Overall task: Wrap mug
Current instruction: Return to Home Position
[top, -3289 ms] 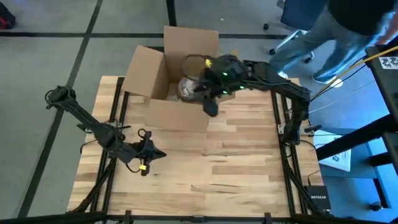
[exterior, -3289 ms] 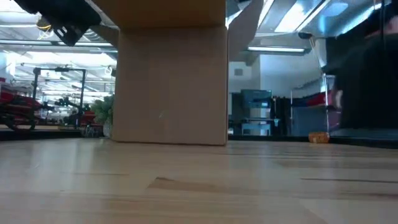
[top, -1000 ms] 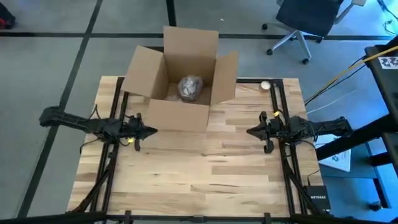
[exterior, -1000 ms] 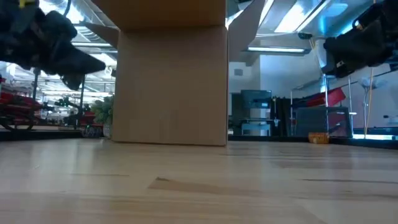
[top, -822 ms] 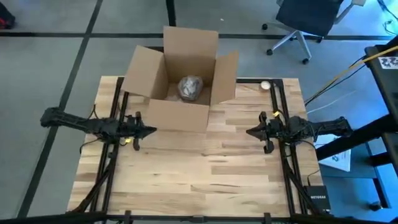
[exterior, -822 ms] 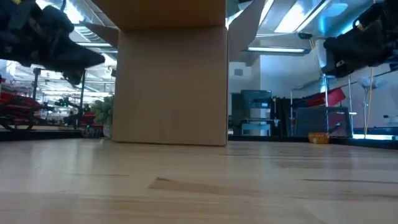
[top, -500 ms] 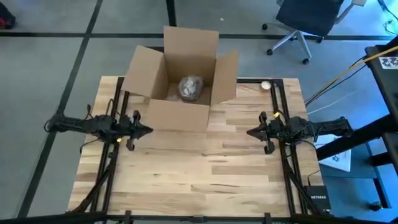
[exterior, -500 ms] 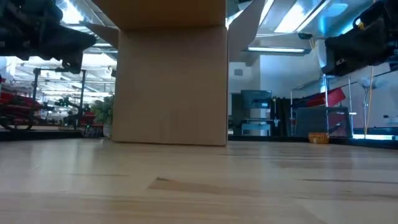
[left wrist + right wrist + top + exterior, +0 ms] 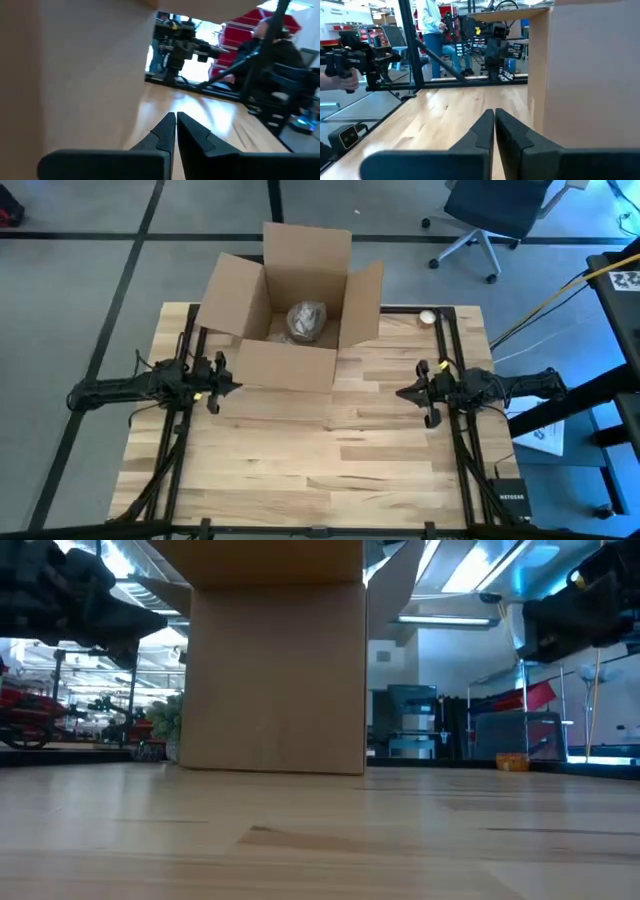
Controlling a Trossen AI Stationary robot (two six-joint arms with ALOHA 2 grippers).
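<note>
A crumpled paper bundle (image 9: pixel 306 319), presumably the wrapped mug, lies on the floor of an open cardboard box (image 9: pixel 290 365) at the table's far middle. My left gripper (image 9: pixel 235 387) hovers shut at the table's left side, just left of the box's near wall (image 9: pixel 75 75). My right gripper (image 9: pixel 401 393) hovers shut at the right side, clear of the box (image 9: pixel 590 75). Both point inward and hold nothing.
The box's flaps (image 9: pixel 225 290) stand open to the left, far and right. A small white round thing (image 9: pixel 427 317) sits at the far right corner. Bare wooden tabletop (image 9: pixel 320 460) spans the near half. An office chair (image 9: pixel 490 220) stands beyond the table.
My left arm has moved only slightly; its gripper stays shut beside the box. My right arm has kept still.
</note>
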